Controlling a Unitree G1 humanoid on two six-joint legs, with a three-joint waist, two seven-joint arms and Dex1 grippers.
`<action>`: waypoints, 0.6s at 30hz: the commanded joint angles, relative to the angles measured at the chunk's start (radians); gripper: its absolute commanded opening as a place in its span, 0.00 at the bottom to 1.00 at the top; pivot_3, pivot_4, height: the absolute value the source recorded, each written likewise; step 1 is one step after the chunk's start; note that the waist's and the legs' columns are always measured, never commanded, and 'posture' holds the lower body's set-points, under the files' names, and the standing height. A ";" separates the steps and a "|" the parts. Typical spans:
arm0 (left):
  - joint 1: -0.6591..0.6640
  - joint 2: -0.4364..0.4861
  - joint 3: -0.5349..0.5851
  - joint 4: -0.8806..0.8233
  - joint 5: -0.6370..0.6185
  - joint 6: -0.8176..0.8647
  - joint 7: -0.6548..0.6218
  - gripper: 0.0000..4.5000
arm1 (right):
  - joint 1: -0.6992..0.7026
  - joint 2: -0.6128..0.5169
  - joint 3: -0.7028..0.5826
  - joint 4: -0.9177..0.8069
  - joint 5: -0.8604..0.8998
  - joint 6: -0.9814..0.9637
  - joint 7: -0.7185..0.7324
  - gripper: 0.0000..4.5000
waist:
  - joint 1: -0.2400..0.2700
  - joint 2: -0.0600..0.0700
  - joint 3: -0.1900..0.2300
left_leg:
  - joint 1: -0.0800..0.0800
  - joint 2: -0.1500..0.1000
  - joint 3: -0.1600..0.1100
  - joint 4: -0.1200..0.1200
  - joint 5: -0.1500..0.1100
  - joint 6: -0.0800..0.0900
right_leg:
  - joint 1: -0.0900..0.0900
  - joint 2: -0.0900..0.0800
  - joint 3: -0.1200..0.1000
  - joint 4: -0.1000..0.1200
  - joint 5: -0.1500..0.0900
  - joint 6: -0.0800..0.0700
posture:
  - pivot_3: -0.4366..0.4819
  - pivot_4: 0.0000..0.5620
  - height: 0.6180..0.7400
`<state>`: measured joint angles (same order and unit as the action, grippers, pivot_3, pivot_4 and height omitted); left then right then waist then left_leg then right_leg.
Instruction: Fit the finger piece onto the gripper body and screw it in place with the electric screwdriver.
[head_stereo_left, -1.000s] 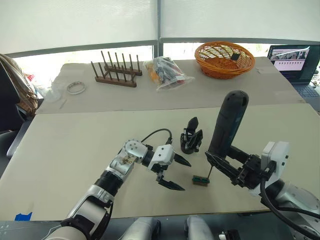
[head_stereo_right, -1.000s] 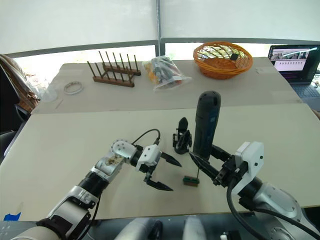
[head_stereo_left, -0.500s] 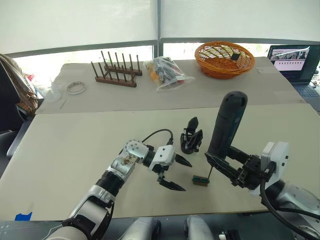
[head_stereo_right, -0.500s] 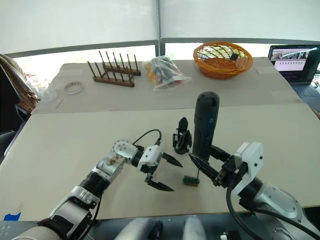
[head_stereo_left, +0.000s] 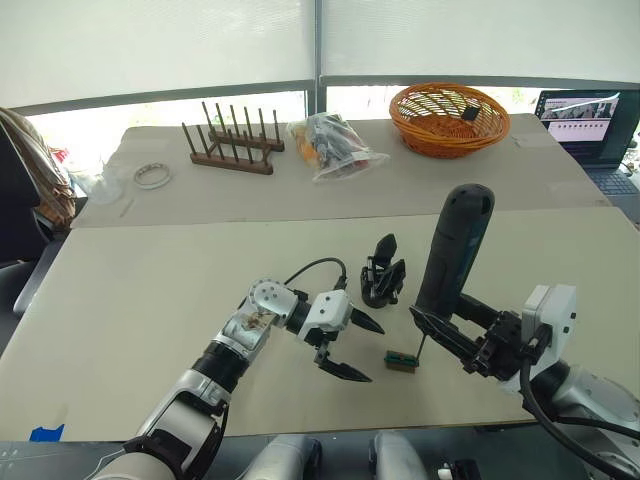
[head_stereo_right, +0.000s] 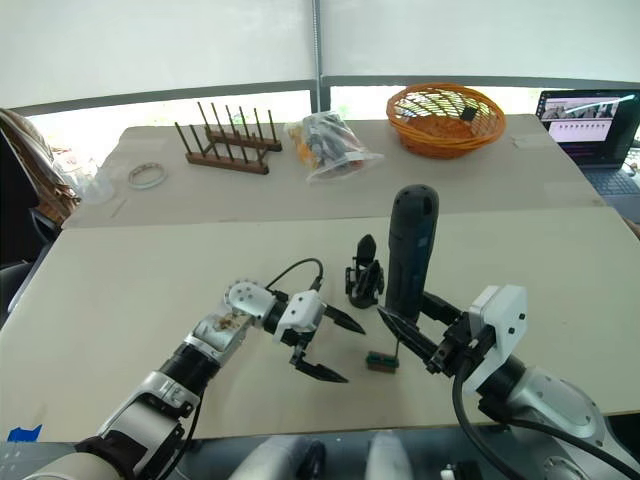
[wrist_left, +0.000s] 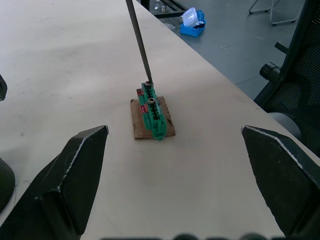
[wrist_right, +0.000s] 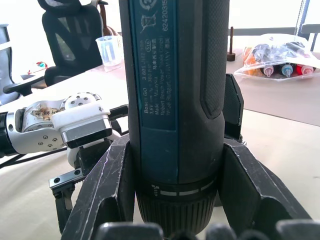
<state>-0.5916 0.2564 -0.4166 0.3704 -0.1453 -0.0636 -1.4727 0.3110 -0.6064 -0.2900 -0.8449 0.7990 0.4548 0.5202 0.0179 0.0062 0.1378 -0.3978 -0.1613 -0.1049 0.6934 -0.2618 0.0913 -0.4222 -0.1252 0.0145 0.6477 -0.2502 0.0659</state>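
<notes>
Beige tabletop: nothing has moved; right gripper (head_stereo_left: 445, 335) keeps the electric screwdriver (head_stereo_left: 452, 250) on the green screw holder (wrist_left: 152, 114), left gripper (head_stereo_left: 356, 348) wide, empty.

Gripper body (head_stereo_left: 383, 285) behind, seemingly apart from, green block (head_stereo_left: 401, 360)

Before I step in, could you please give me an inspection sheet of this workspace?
Surface: beige table, bare at the near left.
Job's things: gripper body upright at centre; electric screwdriver upright, bit on a green screw holder; finger piece not identified.
Clutter: wooden peg rack, bag of markers, orange basket, tape roll.
Grippers: left gripper open, empty; right gripper shut on the screwdriver.
Cables: black cable on the left wrist.
Surroundings: laptop far right.
</notes>
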 joint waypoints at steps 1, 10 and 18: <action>-0.020 -0.001 0.001 -0.009 -0.004 -0.013 0.000 1.00 | -0.011 0.004 -0.029 -0.038 0.009 -0.033 0.000 0.43 | 0.000 0.000 0.000 | 0.000 0.000 0.000 0.000 0.000 0.000 | 0.000 0.000 0.000 0.000 0.000 0.000 | 0.48 0.27 1.00; -0.018 0.001 0.001 -0.015 -0.006 -0.009 -0.001 1.00 | -0.009 0.002 -0.033 -0.037 0.010 -0.034 0.003 0.43 | 0.000 0.000 0.000 | 0.000 0.000 0.000 0.000 0.000 0.000 | 0.000 0.000 0.000 0.000 0.000 0.000 | 0.48 0.27 1.00; -0.014 0.002 0.000 -0.020 -0.005 -0.009 0.001 1.00 | -0.016 0.001 -0.029 -0.028 0.007 -0.035 0.009 0.43 | 0.000 0.000 0.000 | 0.000 0.000 0.000 0.000 0.000 0.000 | 0.000 0.000 0.000 0.000 0.000 0.000 | 0.48 0.27 1.00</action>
<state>-0.5916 0.2588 -0.4166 0.3701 -0.1453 -0.0635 -1.4730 0.3097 -0.6063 -0.2900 -0.8433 0.7987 0.4548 0.5221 0.0178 0.0062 0.1378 -0.3978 -0.1613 -0.1050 0.6934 -0.2618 0.0913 -0.4222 -0.1252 0.0145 0.6477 -0.2502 0.0659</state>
